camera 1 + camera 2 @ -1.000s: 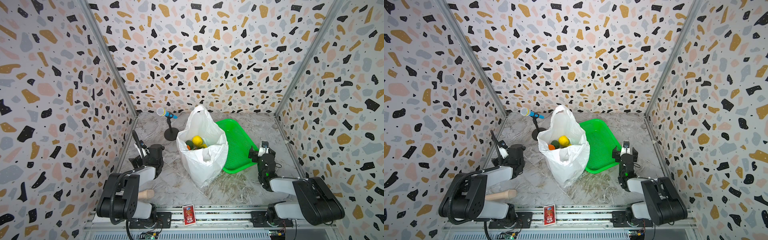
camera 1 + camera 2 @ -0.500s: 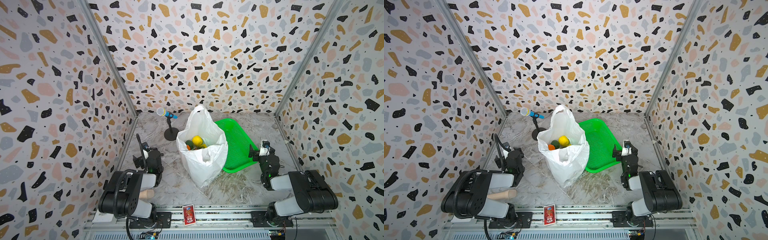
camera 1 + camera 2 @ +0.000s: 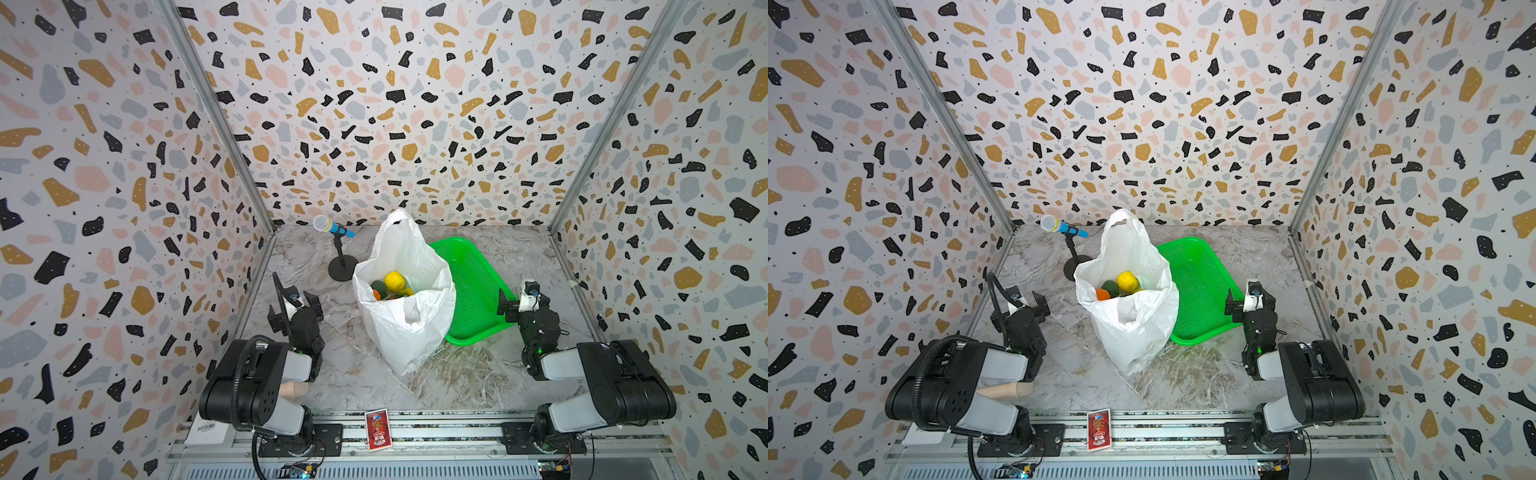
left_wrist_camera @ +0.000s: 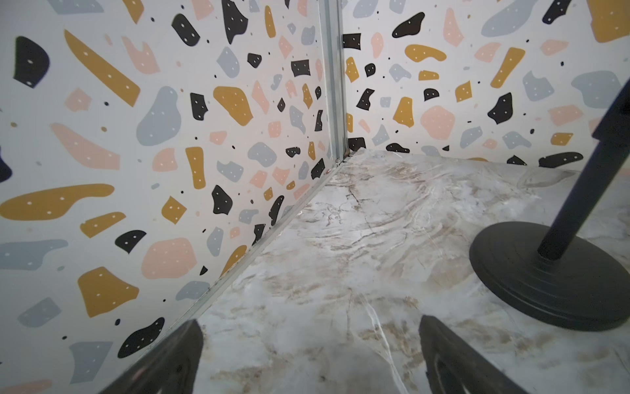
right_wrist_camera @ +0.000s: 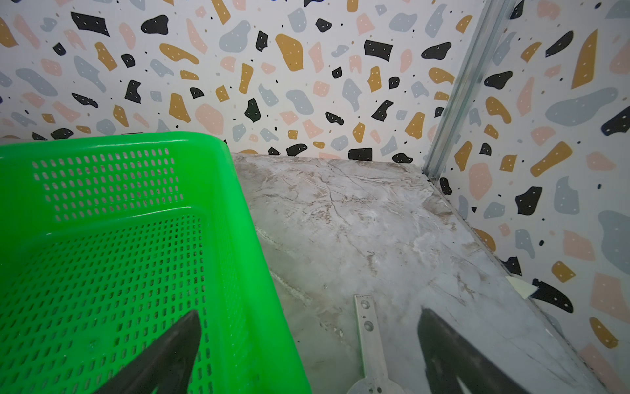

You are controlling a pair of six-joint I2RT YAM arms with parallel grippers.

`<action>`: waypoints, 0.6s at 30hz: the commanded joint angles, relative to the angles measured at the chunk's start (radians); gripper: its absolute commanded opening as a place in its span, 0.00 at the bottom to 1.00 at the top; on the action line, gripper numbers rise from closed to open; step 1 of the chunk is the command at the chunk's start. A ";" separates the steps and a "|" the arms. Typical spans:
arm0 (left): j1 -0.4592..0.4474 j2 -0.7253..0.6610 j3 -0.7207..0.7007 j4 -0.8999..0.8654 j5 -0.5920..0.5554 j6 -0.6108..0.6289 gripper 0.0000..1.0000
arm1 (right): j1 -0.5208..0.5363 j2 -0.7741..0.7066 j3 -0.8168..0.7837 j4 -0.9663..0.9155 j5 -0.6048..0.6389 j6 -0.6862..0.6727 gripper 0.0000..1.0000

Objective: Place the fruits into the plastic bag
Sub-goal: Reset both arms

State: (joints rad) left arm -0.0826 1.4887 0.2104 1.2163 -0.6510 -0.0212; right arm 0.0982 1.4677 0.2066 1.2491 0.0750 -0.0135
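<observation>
1. The plastic bag [image 3: 405, 316] [image 3: 1129, 328] stands upright in the middle of the marble table [image 3: 357, 374], with its mouth open towards the camera and one handle loop rising at the back.
2. The fruits sit inside the bag near its mouth. In both top views a yellow lemon [image 3: 394, 281] [image 3: 1128, 281] lies uppermost, with a dark green avocado [image 3: 379, 286] [image 3: 1111, 286] and an orange [image 3: 376, 294] [image 3: 1103, 294] just beside it. The bag wall hides whatever lies deeper.
3. A green tray [image 3: 478, 291] [image 3: 1204, 282] [image 5: 221, 204] rests just behind the bag on the robot's right side, touching it.
4. The left gripper [image 3: 296, 309] [image 3: 1021, 309] [image 4: 310, 341] sits low near the left wall, apart from the bag. Its jaws are wide, and the wrist view shows only bare table between the fingers [image 4: 177, 358].
5. The right gripper [image 3: 519, 301] [image 3: 1246, 301] [image 5: 308, 317] sits beside the tray's outer edge, also spread wide. One finger shows over the tray mesh, the other over the table.
6. A toy microphone [image 3: 330, 225] leans on a black stand [image 3: 343, 268] [image 4: 545, 283] behind the bag, towards the left.
7. A thin metal strip [image 5: 368, 334] lies on the table between the right fingers.
8. At the front rail there is a small red card [image 3: 377, 424], and a beige peg [image 3: 293, 388] shows under the left arm.
</observation>
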 commanded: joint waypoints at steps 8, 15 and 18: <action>0.004 -0.020 -0.005 0.019 0.030 -0.017 1.00 | -0.007 0.018 0.011 -0.033 -0.026 -0.008 0.99; 0.004 -0.021 -0.003 0.019 0.030 -0.018 0.99 | -0.035 0.030 0.027 -0.047 -0.083 -0.008 0.99; 0.004 -0.019 -0.003 0.018 0.030 -0.017 1.00 | -0.044 0.042 0.034 -0.046 -0.095 -0.007 0.99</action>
State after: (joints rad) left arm -0.0814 1.4849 0.2100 1.1973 -0.6250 -0.0235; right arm 0.0616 1.4906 0.2253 1.2488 0.0082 -0.0132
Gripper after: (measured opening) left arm 0.994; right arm 0.990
